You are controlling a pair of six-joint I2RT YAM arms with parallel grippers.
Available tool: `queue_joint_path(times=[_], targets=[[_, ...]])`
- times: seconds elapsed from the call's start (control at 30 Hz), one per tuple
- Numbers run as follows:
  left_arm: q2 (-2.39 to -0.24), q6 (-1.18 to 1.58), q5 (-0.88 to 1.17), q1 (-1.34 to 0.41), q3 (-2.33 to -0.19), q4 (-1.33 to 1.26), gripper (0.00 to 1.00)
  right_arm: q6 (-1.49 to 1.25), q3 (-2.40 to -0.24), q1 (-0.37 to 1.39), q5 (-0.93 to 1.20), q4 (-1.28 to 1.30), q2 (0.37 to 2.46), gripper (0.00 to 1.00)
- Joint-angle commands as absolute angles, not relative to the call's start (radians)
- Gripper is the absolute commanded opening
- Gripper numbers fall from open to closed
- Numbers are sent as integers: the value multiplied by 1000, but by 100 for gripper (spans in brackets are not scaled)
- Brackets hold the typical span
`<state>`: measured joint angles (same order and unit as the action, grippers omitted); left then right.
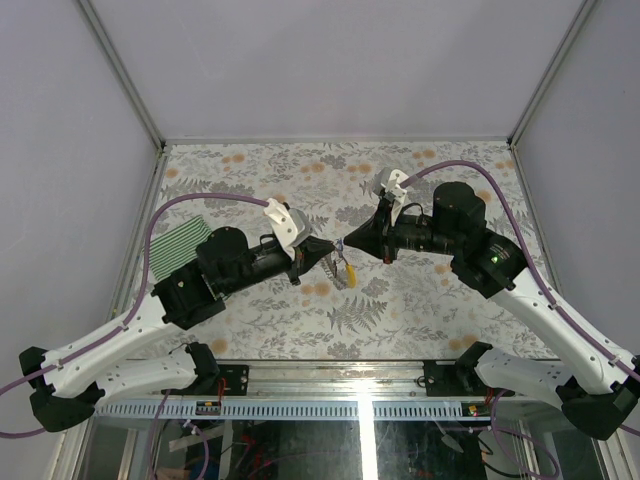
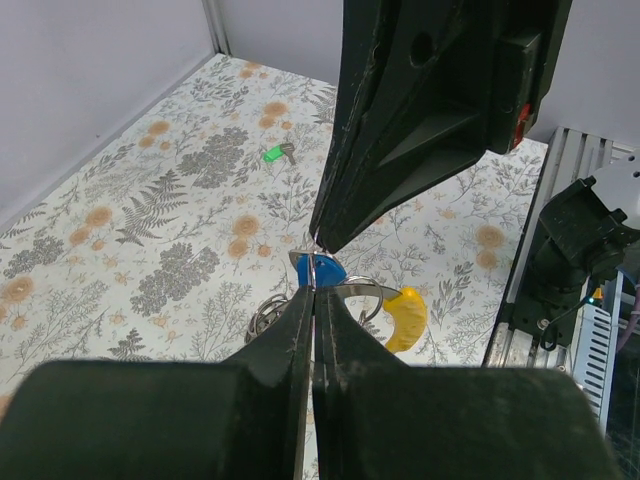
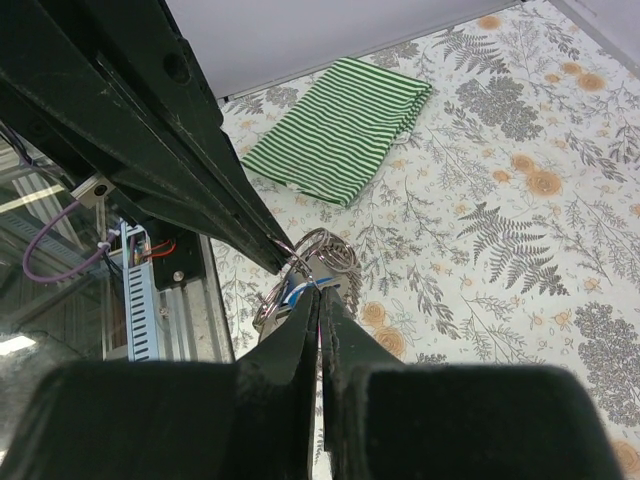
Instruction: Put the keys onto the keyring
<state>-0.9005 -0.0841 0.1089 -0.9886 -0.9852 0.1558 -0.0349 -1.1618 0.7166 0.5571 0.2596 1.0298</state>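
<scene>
My left gripper and right gripper meet tip to tip above the table's middle. In the left wrist view the left gripper is shut on the thin wire of the keyring, whose yellow key hangs to the right. The blue key sits at the fingertips, under the tip of the right gripper. In the right wrist view the right gripper is shut on the blue key, with the ring's coils just beyond. The green key lies alone on the table.
A green-and-white striped cloth lies at the table's left edge, also in the right wrist view. The flowered table cover is walled on three sides. A metal rail with the arm bases runs along the near edge.
</scene>
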Motion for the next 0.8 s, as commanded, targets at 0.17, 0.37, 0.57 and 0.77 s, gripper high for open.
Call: queue_joint_path(times=[0.17,0.37,0.57,0.77], targets=[[-875,-101,150,-994,-1011,52,0,-56,-1175,725,521,242,1037,0],[-876,-103,155,-994,-1011,49,0,-58,-1175,724,518,254,1042,0],[-873,-104,156,-994,-1011,49,0,-63,-1171,725,506,262,1042,0],[-871,-106,159,-995,-1008,48,0,-75,-1170,725,489,270,1040,0]])
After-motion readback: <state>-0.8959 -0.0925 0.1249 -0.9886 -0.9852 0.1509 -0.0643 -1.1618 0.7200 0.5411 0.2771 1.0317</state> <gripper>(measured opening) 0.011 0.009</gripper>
